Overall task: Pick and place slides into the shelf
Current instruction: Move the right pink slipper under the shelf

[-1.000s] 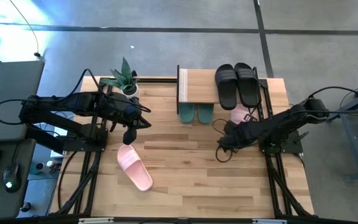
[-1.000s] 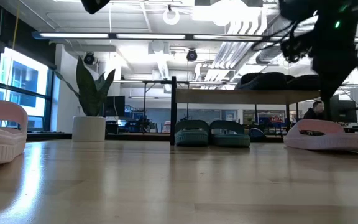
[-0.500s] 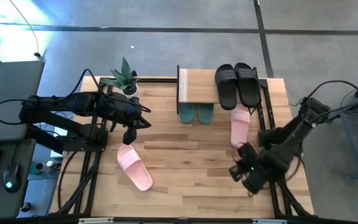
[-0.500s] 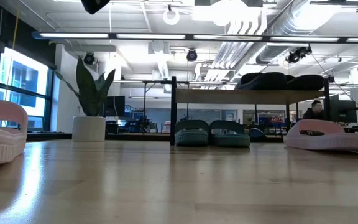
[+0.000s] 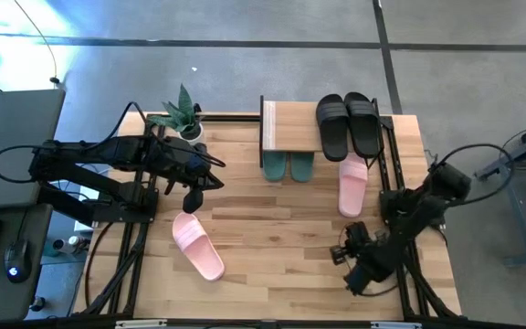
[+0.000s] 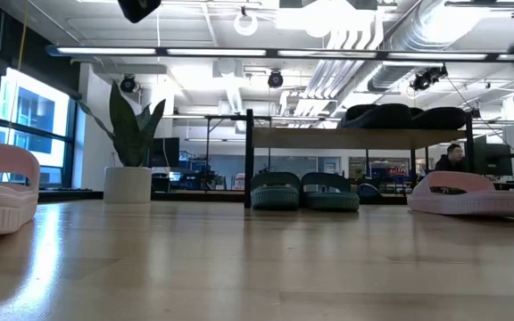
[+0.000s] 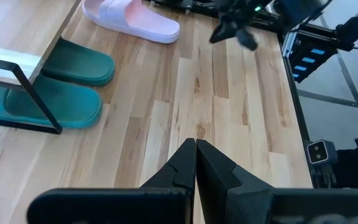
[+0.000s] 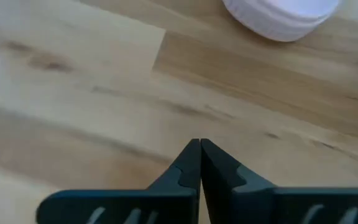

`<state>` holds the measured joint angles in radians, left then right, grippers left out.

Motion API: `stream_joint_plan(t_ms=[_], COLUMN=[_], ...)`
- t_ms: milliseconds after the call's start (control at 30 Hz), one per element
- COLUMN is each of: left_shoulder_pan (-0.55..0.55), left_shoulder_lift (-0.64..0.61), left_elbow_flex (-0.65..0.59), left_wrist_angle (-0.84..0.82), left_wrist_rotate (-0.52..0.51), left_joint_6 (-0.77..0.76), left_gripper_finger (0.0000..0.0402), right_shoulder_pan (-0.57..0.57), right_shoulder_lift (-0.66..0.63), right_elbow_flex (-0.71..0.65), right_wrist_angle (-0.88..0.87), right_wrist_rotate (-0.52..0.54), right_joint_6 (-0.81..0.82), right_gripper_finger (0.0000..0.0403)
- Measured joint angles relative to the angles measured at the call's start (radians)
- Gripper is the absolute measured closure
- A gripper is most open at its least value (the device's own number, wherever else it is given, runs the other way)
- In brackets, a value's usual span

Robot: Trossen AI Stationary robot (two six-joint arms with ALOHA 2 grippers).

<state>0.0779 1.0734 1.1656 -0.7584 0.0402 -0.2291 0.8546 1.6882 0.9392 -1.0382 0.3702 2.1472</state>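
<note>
The two black slides (image 5: 350,125) lie on the shelf's top board (image 5: 290,128). One pink slide (image 5: 352,185) rests sole down on the table just in front of the shelf's right end; the right wrist view shows one end of this slide (image 8: 284,15). The other pink slide (image 5: 197,245) lies at the near left. My right gripper (image 5: 339,254) is shut and empty, above the table nearer than the right pink slide. My left gripper (image 5: 193,194) hovers shut and empty above the left pink slide.
A teal pair of slides (image 5: 289,166) sits under the shelf. A potted plant (image 5: 179,114) stands at the far left. Bare wooden tabletop (image 5: 281,247) lies between the two pink slides. A black frame rail (image 5: 400,247) runs along the table's right edge.
My right gripper has drawn back from over the pink slide in front of the shelf toward the table's near edge. That slide lies where it was, now fully in sight. The left arm has kept still.
</note>
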Motion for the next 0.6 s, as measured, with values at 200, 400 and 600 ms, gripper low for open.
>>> stream_joint_plan(t_ms=[200,400,600], left_shoulder_pan=[0.0,0.0,0.0], left_shoulder_lift=[0.012,0.012,0.011], left_elbow_flex=[-0.001,0.0,0.0], left_wrist_angle=[0.008,0.009,0.009], left_wrist_rotate=[0.0,0.0,-0.006], left_joint_6=[0.015,0.015,0.023], left_gripper_finger=[0.0401,0.0401,0.0401], right_shoulder_pan=[-0.056,-0.097,-0.153], right_shoulder_lift=[-0.004,-0.021,-0.019], right_elbow_flex=[-0.142,-0.18,-0.186], right_wrist_angle=[0.214,0.22,0.185], right_wrist_rotate=[0.025,0.032,0.038], right_joint_6=[-0.004,-0.003,-0.005], right_gripper_finger=[0.0403,0.0403,0.0403])
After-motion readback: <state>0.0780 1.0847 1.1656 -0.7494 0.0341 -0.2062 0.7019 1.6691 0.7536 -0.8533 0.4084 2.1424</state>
